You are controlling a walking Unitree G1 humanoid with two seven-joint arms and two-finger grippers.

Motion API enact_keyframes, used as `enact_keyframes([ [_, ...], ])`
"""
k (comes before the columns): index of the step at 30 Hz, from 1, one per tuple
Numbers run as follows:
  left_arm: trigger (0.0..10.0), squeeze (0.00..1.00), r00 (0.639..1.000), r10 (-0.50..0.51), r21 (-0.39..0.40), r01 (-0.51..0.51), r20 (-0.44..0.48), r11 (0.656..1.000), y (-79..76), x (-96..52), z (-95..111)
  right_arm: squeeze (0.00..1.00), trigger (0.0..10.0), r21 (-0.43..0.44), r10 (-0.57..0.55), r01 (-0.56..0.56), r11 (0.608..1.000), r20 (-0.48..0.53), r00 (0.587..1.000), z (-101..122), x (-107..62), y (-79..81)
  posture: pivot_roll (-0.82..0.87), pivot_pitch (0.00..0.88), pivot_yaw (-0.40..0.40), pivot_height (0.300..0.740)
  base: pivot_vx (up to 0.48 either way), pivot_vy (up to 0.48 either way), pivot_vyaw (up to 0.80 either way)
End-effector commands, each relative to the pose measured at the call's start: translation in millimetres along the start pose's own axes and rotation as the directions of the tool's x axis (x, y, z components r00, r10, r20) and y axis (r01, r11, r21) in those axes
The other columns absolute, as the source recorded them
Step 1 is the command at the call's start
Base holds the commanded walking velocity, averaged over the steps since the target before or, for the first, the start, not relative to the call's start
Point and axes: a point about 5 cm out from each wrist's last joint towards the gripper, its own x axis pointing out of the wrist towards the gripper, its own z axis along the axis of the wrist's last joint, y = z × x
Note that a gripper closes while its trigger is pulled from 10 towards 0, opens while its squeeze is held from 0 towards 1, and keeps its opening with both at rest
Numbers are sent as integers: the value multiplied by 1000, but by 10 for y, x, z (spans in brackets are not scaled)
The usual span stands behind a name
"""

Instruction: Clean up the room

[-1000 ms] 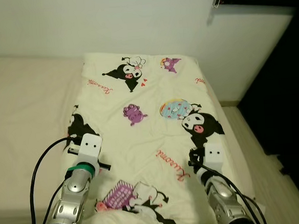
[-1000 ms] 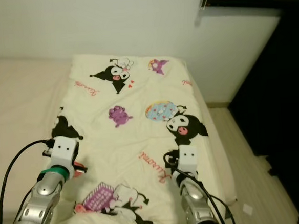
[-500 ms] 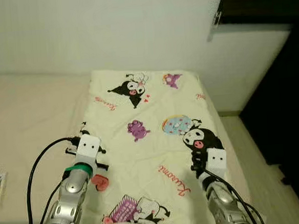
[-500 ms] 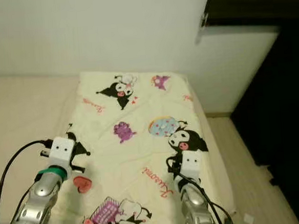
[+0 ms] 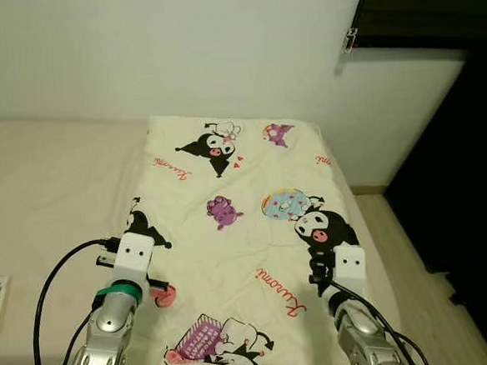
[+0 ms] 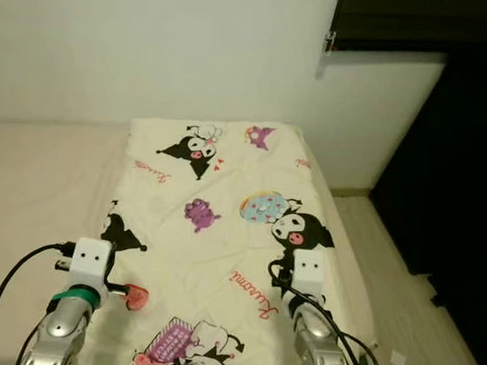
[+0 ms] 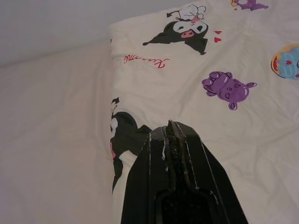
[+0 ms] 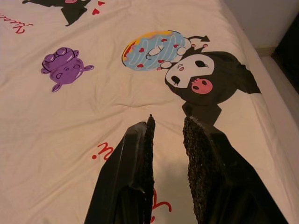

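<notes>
The quilt (image 5: 246,224) is lying spread nearly flat along the bed (image 5: 44,196), so tidying looks well along. Left claw (image 7: 170,128) is hovering pressed together; right claw (image 8: 168,128) is hovering apart, empty.

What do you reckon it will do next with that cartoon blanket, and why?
Probably lower the right gripper onto the blanket and close on a fold, to pull it straight. Its fingers stand apart well above the cloth near the black cartoon figure, holding nothing. The left gripper is shut at the blanket's edge beside the bare mattress. Wrinkles run across the middle.
</notes>
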Motion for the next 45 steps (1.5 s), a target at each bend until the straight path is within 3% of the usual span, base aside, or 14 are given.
enact_keyframes([
  [1, 10000, 0, 1000, 3, -10, -3, 4, 1000, -11, -20, -7, 0, 10000, -9, -13, 13, 1000, -21, 1000, -31, -1, -31, 152, 0, -44, 740, 0, 0, 0],
  [9, 10000, 0, 999, 0, -79, -4, -47, 997, -24, -21, -70, 0, 10000, -14, -13, 13, 1000, -17, 1000, 21, 39, 2, 146, 0, -59, 740, 0, 0, 0],
  [26, 10000, 0, 998, -33, -61, 30, -49, 998, -74, -10, -63, 0, 10000, -29, -6, 6, 1000, -15, 1000, 43, 51, 14, 146, 0, -60, 740, 0, 0, 0],
  [45, 10000, 0, 998, -43, -63, 40, -52, 997, -92, -27, -72, 0, 10000, -42, 8, -9, 999, -18, 1000, 40, 49, 26, 144, 0, -69, 740, -290, 0, 0],
])
